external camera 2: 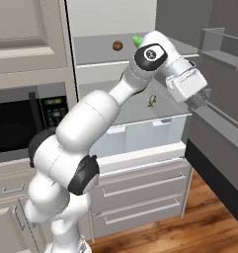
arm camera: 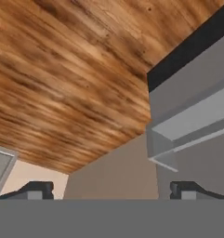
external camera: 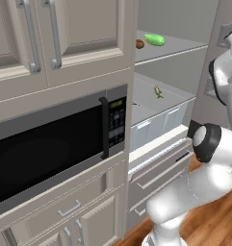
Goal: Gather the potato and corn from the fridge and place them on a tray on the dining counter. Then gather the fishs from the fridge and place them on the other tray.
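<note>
I see my claw (external camera 2: 205, 100) spread open and empty in front of the open fridge (external camera: 175, 72). The potato (external camera 2: 118, 45) and corn (external camera: 154, 39) sit on the top shelf, a fish (external camera: 158, 92) below.

The white arm reaches up and forward in front of the open fridge (external camera 2: 140, 89), its hand (external camera 2: 203, 101) angled downward, fingers spread wide and empty.

No text, label, brand or number can be read anywhere: the microwave (external camera: 50, 153) has a small lit display (external camera: 118, 103) above its button panel (external camera: 117, 126), but the greenish marks on it are too blurred to make out.
</note>
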Tool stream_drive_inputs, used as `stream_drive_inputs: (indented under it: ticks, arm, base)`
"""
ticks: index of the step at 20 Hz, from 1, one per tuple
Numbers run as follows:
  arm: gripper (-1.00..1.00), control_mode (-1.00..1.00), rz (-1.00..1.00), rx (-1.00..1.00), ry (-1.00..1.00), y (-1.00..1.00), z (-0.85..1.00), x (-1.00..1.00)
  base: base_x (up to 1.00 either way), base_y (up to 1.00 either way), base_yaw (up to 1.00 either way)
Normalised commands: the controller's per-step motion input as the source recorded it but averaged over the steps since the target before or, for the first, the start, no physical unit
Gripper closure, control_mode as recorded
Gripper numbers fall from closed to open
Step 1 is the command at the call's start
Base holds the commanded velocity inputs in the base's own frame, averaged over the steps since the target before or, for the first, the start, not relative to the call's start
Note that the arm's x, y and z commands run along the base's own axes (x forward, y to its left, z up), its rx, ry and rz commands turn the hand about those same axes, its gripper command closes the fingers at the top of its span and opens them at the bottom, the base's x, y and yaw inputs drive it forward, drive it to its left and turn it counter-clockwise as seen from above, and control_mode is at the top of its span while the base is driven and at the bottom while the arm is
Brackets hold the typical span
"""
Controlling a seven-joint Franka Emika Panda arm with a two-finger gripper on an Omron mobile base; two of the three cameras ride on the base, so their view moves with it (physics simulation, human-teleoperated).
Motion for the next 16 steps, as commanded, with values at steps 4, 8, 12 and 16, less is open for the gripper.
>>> stream_drive_inputs:
  ticks: [4, 8, 12, 16]
  arm:
    - [-1.00, -1.00, -0.07, 0.12, -0.59, 1.00, -0.09, -0.96]
    - [-1.00, -1.00, -0.42, 0.42, -0.58, 0.73, -0.02, -0.09]
    - [-1.00, -1.00, -0.65, 0.24, -0.36, 0.44, -0.35, 0.37]
    - [-1.00, -1.00, -0.52, 0.11, -0.25, 0.52, -0.59, 0.09]
  base:
    - [0.00, 0.00, 0.00]
    - [0.00, 0.00, 0.00]
    - [0.00, 0.00, 0.00]
    - [0.00, 0.00, 0.00]
